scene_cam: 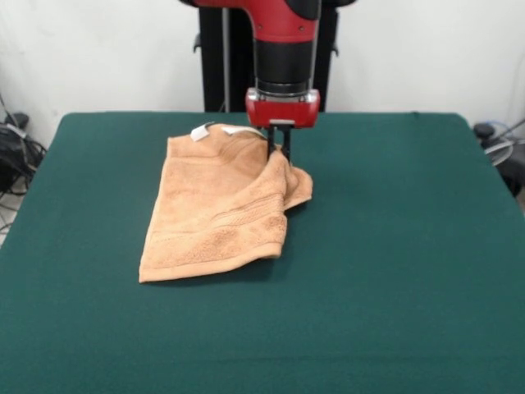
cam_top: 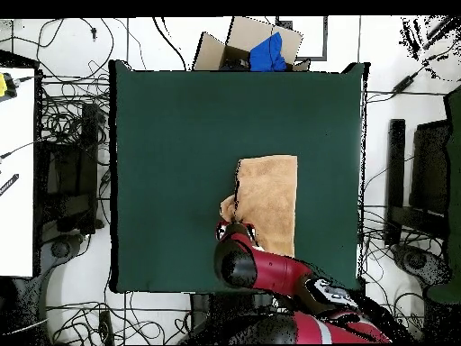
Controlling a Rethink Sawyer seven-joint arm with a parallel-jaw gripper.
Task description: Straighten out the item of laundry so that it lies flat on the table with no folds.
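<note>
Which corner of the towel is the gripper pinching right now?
The folded-over corner of the towel on its right side in the front view, where the gripper meets bunched cloth. The near left corner lies flat and untouched; the tagged far corner lies apart.

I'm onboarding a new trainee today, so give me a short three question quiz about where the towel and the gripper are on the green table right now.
1. True or false: the towel lies fully flat on the table with no folds.
2. Where is the gripper in the front view? A) hanging clear above bare table. B) down at the towel's bunched edge, on the side away from the white tags. C) drawn back out of sight.
3. Fill in: in the overhead view, a cardboard box holding something ____ in colour sits beyond the table's top edge.

Key
1. False; one side is bunched and folded over.
2. B; its fingers are close together at the fabric.
3. Blue.
</note>
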